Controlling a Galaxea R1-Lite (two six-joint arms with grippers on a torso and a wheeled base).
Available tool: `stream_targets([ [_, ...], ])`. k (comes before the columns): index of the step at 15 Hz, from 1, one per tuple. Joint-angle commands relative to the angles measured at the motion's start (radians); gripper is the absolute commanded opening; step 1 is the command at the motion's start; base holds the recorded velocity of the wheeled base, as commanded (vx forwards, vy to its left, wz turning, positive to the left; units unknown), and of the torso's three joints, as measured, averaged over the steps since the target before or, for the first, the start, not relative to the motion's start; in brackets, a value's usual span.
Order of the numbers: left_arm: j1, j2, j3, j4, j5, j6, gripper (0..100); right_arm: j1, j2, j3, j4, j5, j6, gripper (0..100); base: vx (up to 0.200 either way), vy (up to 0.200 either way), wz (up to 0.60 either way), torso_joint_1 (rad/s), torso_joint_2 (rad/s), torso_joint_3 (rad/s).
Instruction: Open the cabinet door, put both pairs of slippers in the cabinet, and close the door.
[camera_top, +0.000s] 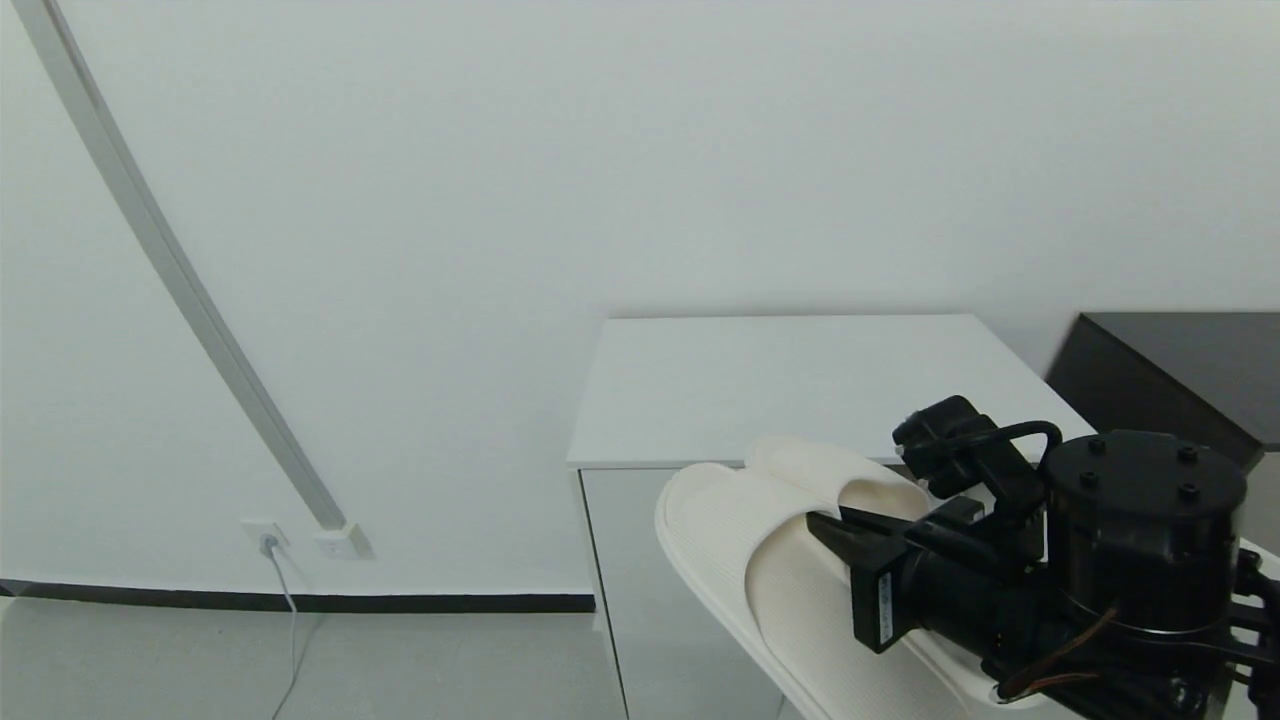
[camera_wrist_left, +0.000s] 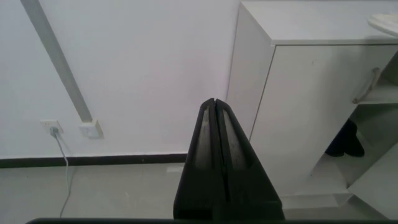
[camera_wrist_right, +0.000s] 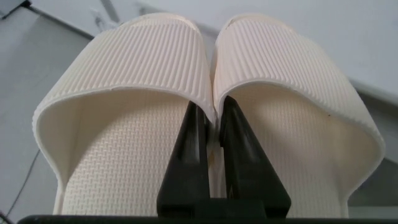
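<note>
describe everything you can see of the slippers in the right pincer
The pair of slippers is cream-white, with ribbed uppers and embossed insoles, seemingly soft foam. They sit side by side, tilted in the air before the white cabinet. The right pincer is shut on their touching inner edges, one finger inside each.

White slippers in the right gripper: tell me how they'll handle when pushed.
Probably light: one pinch by the right gripper on their adjoining upper edges carries both white slippers. The thin uppers would likely flex if pushed. The ribbed, textured surfaces should resist slipping.
</note>
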Motion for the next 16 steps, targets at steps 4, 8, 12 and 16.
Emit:
stream_targets([
  [4, 0.000, 0.001, 0.000, 0.000, 0.002, 0.000, 0, 0.000, 0.006, 0.007, 0.000, 0.003, 0.002, 0, -0.050, 0.000, 0.00, 0.001, 0.00, 0.001],
  [8, 0.000, 0.001, 0.000, 0.000, 0.002, 0.001, 0, 0.000, 0.006, 0.007, 0.000, 0.003, 0.006, 0, 0.000, 0.000, 0.00, 0.000, 0.00, 0.000],
  [12, 0.000, 0.001, 0.000, 0.000, 0.002, 0.001, 0, 0.000, 0.015, 0.007, 0.000, 0.002, 0.006, 0, 0.000, 0.000, 0.00, 0.000, 0.00, 0.000],
  [16, 0.000, 0.001, 0.000, 0.000, 0.002, 0.001, 0, 0.000, 0.017, 0.013, -0.002, 0.002, 0.006, 0, 0.000, 0.000, 0.00, 0.000, 0.00, 0.000],
])
